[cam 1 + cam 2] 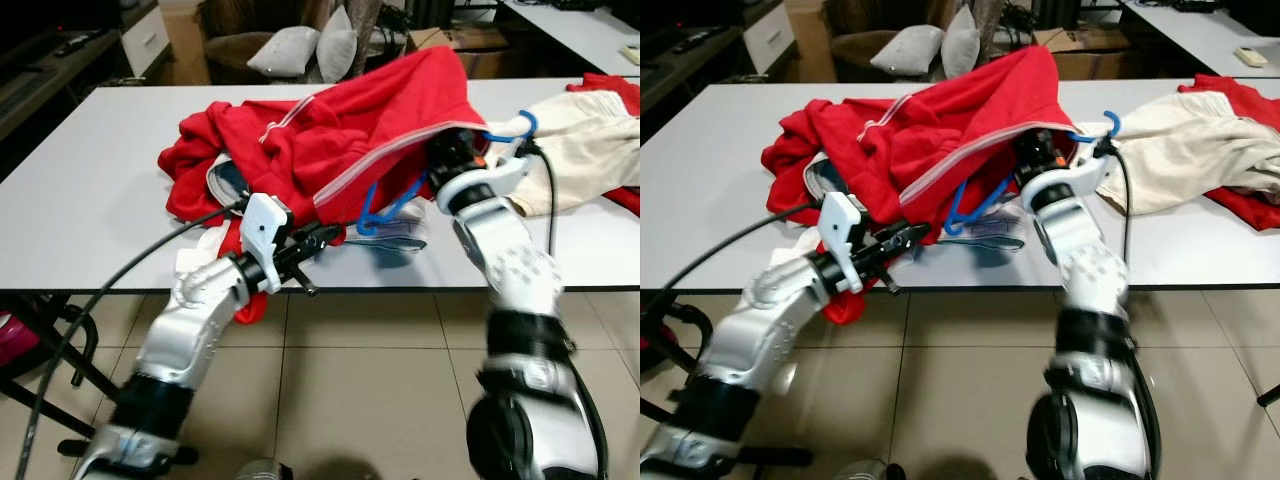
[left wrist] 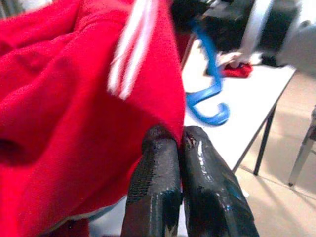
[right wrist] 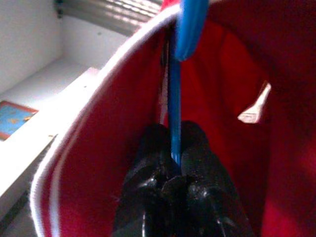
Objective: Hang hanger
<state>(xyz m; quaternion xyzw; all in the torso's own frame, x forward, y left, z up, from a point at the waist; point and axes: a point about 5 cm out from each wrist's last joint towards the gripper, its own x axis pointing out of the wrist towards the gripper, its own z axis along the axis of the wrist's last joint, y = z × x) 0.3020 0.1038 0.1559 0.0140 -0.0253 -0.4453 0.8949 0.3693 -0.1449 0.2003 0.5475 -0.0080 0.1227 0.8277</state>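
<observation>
Lying on the white counter, a red garment is draped over a blue hanger, whose hook pokes out at the open hem while a lower bar shows beneath the hem. The right tool is pushed inside the garment, and its fingers are closed tight on a thin blue bar of the hanger. The left tool is at the near edge of the counter, its fingers pressed together on a fold of the red cloth's hem.

The hanger is judged to be light, stiff plastic, smooth and likely to twist in a narrow pinch; a hold close to the hook or on the shoulder bar would be steadier than one on a thin rod. The garment is soft and limp, so it is expected to sag and slide off a tilted hanger, and its hem is best kept gripped while the shoulders are seated.

Much is hidden: the right tool's tips are covered by cloth in the head views, and most of the hanger's outline is buried, so it cannot be told whether its arms sit in the shoulders. A cream garment lies beside the hook. No rail or rod for hanging can be made out.
</observation>
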